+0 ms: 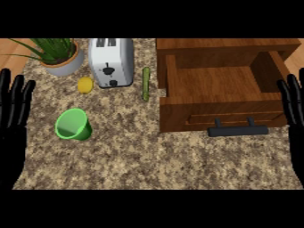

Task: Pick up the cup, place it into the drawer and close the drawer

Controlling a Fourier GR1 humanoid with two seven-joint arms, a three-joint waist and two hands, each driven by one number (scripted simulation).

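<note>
Lying tipped on its side on the speckled surface, the green cup points its open mouth toward the upper left, so its long axis runs from that mouth down and to the right toward its base. It is bright green all over, with a paler rim and a darker inside, and no handle shows.

The cup sits well to the left of the wooden drawer, which stands pulled open with its dark handle facing the lower edge of the view. Left of the drawer lies a thin green stick-like vegetable, then a white toaster, a small yellow fruit and a potted plant.

The left robot hand rests far left of the drawer, fingers straight and spread, holding nothing. The right robot hand rests just right of the drawer, likewise flat and unclenched.
</note>
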